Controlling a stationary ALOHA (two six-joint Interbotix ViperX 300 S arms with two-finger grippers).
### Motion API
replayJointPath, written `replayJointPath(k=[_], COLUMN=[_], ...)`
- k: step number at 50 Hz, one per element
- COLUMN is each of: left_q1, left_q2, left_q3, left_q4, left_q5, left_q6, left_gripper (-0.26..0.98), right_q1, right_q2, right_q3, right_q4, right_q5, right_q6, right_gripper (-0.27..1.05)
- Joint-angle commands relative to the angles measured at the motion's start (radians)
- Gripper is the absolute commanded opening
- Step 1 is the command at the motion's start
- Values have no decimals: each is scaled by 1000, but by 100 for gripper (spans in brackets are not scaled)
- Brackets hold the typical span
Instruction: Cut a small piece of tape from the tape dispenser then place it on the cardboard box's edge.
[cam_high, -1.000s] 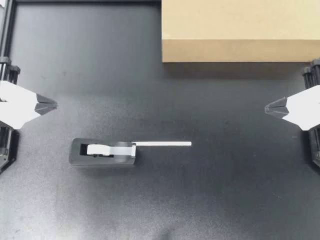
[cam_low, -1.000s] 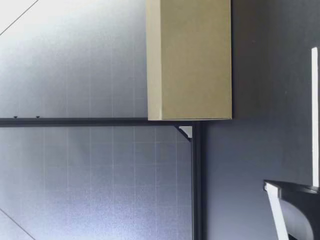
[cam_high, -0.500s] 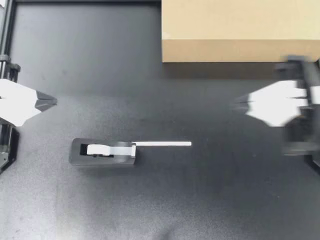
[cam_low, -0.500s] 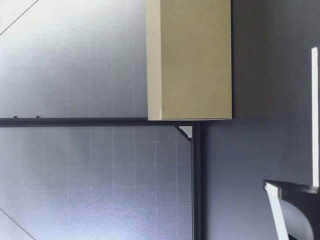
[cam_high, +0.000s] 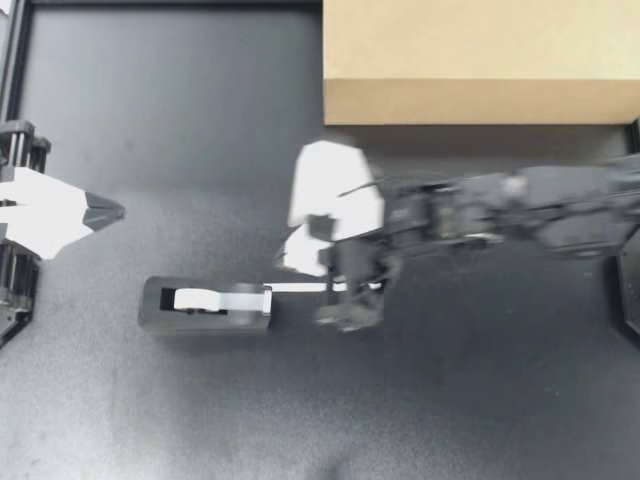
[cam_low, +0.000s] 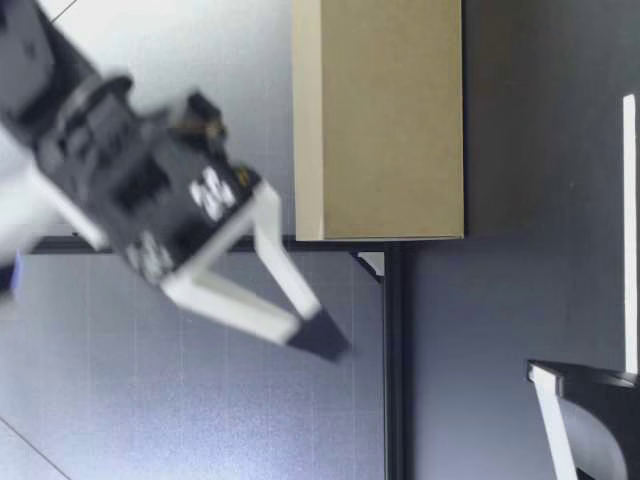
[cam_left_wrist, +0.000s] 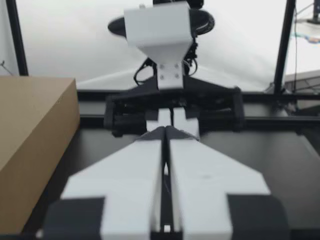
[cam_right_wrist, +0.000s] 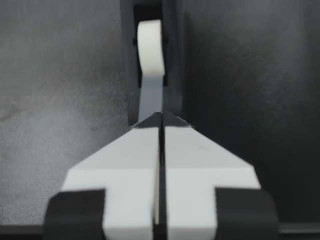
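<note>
**Stock of the table, task barely begun**

- Tape dispenser (cam_high: 205, 306): stands on the table (cam_high: 150, 120) toward my left side. Its roll (cam_right_wrist: 150, 45) is in place.
- White strip: separate, lying on the table by the dispenser's base, straight toward my right. As far as I can see it is not joined to the roll, whose tape ends at the cutter.
- Cardboard box (cam_high: 480, 60): at the far side of the table, well apart from the dispenser. No tape shows on the edge that faces me.
- Right gripper (cam_high: 300, 255): reaches in past the middle, over the strip and just beside the cutter end. It is blurred from above. In its wrist view my fingers (cam_right_wrist: 125, 165) are pressed flat together with nothing between them, and the strip runs from the dispenser's base to below their tips. I cannot tell whether they touch it.
- Left gripper (cam_high: 112, 210): at its own side, well apart from the dispenser. Its fingers (cam_left_wrist: 125, 185) are likewise closed on nothing.

Done, in my judgement: none of the task's steps. Left to do: part the right fingers and take the tape's end, tear a piece off at the cutter — probably with my left holding the dispenser down — then carry the piece over and press it onto the box's edge.
</note>
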Motion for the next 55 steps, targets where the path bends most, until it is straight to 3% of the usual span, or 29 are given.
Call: replayJointPath(k=[1, 10, 15, 25, 36, 46, 55], left_q1=[2, 2, 2, 2, 2, 2, 2], left_q2=[3, 3, 3, 5, 5, 5, 5], left_q3=[-5, 8, 14, 20, 21, 29, 37], left_q4=[-2, -2, -2, -2, -2, -2, -2], left_q5=[-8, -6, -8, -8, -8, -8, -6], left_q6=[0, -6, -9, -12, -12, -12, -12], left_gripper=[-13, -13, -13, -13, -13, -13, -13], right_q1=[14, 14, -8, -114, -250, -267, -267], right_q2=[44, 133, 172, 258, 348, 420, 462], right_q3=[-107, -232, -291, -390, -456, -520, -545], right_q4=[2, 57, 178, 552, 765, 793, 784], right_q5=[86, 201, 270, 423, 591, 735, 761], right_q6=[-3, -69, -189, -499, -551, -534, -512], right_gripper=[-12, -12, -12, -12, -11, -5, 22])
